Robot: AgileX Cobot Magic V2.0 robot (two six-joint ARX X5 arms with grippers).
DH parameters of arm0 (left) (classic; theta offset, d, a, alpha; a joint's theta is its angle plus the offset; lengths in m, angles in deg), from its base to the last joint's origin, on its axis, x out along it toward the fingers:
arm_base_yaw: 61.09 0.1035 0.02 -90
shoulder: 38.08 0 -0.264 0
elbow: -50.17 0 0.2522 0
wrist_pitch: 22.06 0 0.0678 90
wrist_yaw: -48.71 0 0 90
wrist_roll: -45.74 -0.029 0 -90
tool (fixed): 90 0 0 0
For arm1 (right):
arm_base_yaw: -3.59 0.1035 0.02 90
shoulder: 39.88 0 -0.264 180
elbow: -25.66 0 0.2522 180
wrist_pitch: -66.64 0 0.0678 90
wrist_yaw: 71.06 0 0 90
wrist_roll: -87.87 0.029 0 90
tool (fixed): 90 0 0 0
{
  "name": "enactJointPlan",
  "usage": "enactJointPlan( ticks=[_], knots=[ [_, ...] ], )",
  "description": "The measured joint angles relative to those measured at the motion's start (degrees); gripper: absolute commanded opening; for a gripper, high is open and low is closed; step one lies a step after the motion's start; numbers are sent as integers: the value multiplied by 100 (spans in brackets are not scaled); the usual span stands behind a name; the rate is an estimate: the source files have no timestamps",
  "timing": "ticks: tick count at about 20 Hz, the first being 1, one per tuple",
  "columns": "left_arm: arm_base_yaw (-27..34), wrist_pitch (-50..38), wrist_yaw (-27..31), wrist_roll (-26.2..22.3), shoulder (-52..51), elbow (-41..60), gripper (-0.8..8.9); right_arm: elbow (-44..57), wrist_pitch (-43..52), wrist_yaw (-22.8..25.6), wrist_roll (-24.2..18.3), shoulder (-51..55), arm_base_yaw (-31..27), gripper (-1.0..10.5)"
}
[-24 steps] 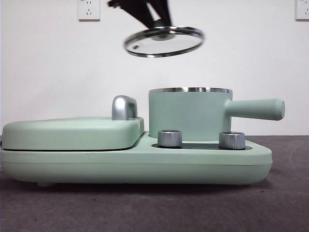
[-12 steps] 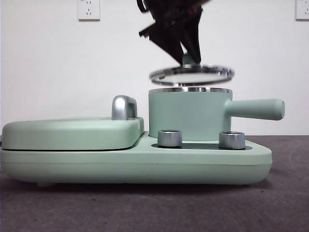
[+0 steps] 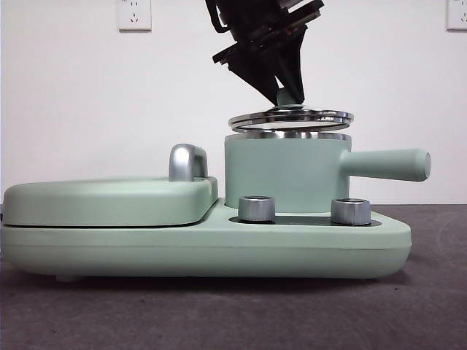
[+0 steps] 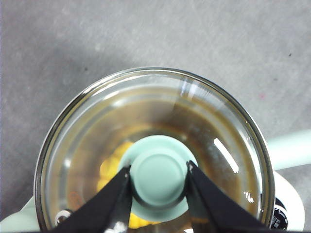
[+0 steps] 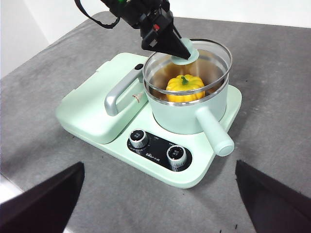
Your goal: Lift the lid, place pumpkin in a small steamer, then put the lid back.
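The left gripper [image 4: 159, 175] clamps the lid [image 3: 290, 119] by its knob, seemingly just above the small steamer [image 3: 284, 179]. The pumpkin [image 5: 185, 88] sits inside. The right gripper [image 5: 160, 194] waits, jaws wide apart.

— What is sitting on the grey table [image 5: 272, 73]?
— A wide mint-green base [image 3: 219, 251] is lying there, carrying two silver knobs [image 3: 257, 208] and a flat cover [image 3: 109, 200] with a chrome handle [image 3: 187, 162].

Front view: low, level, close side-on. Left wrist: straight down, very near. Right wrist: high, oblique, far. All share the pot [image 3: 284, 173].
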Motion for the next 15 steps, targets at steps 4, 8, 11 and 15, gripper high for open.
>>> enactJointPlan(
  ticks=[4,8,11,15],
  knots=[
    [0,28,-4,-55,4,0,17,0,0,0,2,0,0,484],
    [0,-22,0,-133,11,245,17,0,0,2,2,0,0,484],
    [2,-63,-4,-173,11,264,17,0,0,2,2,0,0,484],
    [2,-96,-7,-304,13,264,17,0,0,4,2,0,0,484]
  ],
)
